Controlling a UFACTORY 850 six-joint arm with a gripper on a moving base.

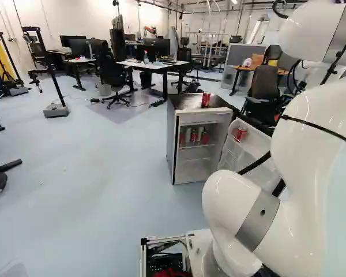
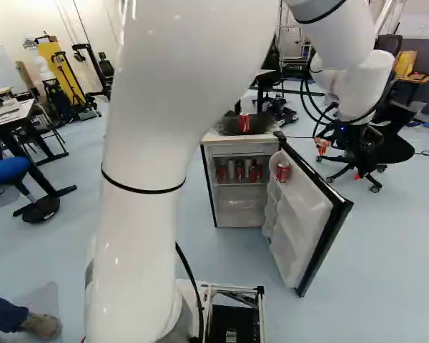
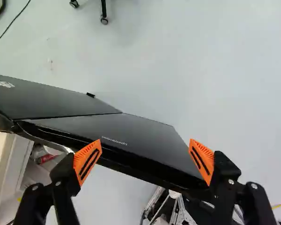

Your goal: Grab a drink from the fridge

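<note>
By fridge door [image 2: 302, 221], downward gripper [image 2: 340, 158] agape.

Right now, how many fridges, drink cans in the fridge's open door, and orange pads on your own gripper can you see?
Fridge: 1
Can in the open door: 1
Orange pads on my gripper: 2
Total: 4

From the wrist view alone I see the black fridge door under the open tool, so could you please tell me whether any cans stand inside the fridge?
Observer: Yes, red and silver cans stand in a row inside the small grey fridge with a white interior.

Operator: Thank you, and could you say whether any drink rests on top of it?

Observer: There is one there: a red metal can sits on top, towards the front.
</note>
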